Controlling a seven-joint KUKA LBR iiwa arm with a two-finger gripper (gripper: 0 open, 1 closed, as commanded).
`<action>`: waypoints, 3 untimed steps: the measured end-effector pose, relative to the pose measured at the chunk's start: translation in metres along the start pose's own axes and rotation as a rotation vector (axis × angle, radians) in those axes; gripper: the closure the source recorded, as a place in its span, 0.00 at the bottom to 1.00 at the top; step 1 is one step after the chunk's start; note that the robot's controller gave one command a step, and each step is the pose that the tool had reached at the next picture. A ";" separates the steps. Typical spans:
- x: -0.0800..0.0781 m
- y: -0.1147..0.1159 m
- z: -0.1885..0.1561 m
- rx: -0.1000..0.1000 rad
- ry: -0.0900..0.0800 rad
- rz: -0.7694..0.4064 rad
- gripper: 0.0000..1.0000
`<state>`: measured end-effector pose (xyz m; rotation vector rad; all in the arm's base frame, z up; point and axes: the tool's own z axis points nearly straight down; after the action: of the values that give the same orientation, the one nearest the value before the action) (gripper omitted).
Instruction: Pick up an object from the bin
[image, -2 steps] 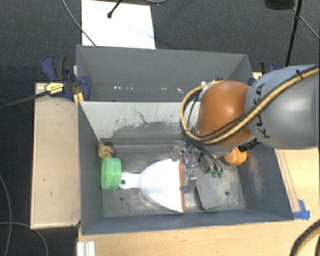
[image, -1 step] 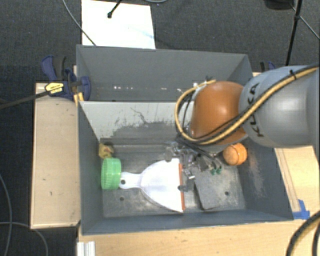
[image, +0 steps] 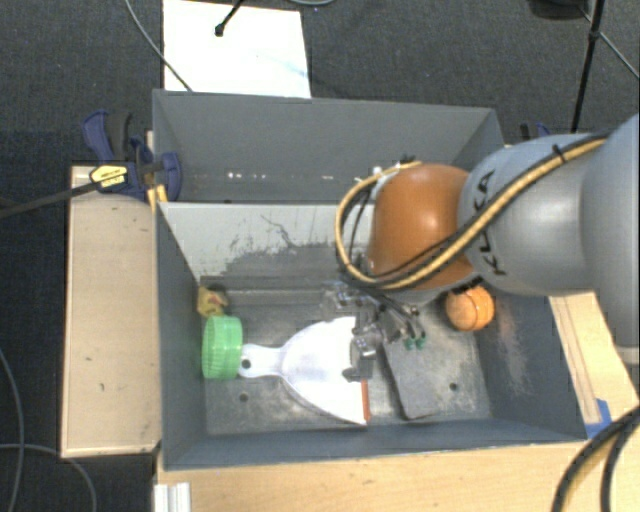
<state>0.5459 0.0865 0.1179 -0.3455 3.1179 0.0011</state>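
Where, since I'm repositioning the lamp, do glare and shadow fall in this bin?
Camera view: glare washes out the white flat scoop under the gripper; small glints dot the back wall of the bin; the orange ball sits in shade cast by the arm; the green cap is evenly lit.

Bright even light, faint glare on bin wall (image: 262, 178), soft shadow under arm (image: 560, 220).
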 end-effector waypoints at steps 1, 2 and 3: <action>-0.007 0.033 0.038 -0.002 -0.017 -0.337 1.00; -0.002 0.031 0.042 -0.001 0.000 -0.334 0.00; -0.002 0.031 0.042 -0.002 0.000 -0.333 0.00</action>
<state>0.5412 0.1171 0.0759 -0.8574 3.0182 0.0024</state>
